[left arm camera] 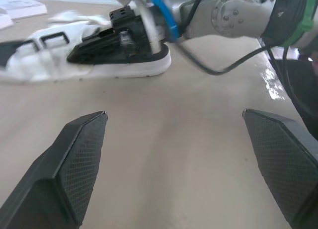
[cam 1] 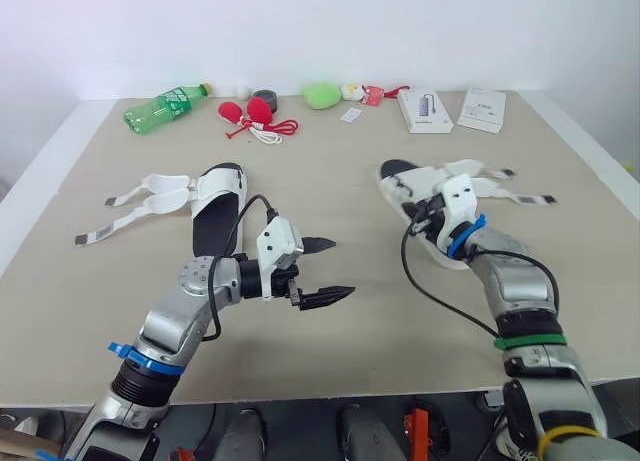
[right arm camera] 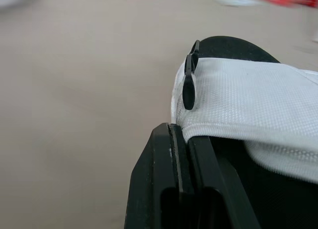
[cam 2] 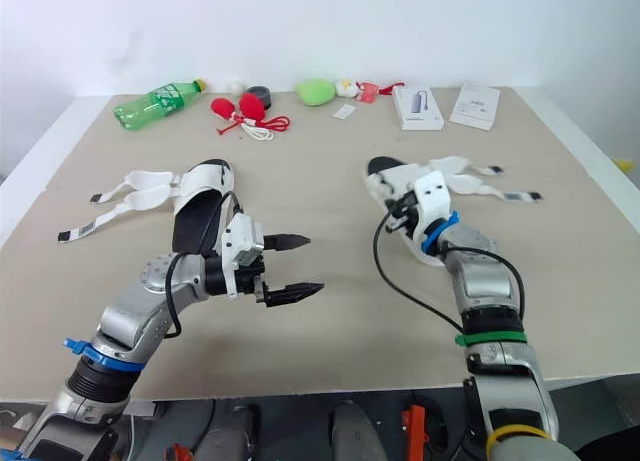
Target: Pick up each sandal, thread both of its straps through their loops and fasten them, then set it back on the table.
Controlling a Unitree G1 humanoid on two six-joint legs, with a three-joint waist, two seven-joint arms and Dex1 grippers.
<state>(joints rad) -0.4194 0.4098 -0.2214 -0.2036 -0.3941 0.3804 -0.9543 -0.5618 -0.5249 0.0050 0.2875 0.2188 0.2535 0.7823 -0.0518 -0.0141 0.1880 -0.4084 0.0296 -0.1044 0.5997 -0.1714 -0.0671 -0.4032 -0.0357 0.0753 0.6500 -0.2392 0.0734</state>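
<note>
The left claw (cam 1: 344, 268) hovers wide open and empty over the counter (cam 1: 330, 181). The right claw (right arm camera: 181, 134) is clamped on the right sandal (cam 1: 400, 171), which is right of centre. The left sandal (cam 1: 218, 206) lies toward the left edge.

Silver arms (cam 1: 515, 291), black cables (cam 1: 404, 253), blue bands (cam 1: 465, 233)

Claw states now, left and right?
Left claw: open, holding nothing, above the table.
Right claw: closed, pinching the strap edge of the right sandal.
</note>
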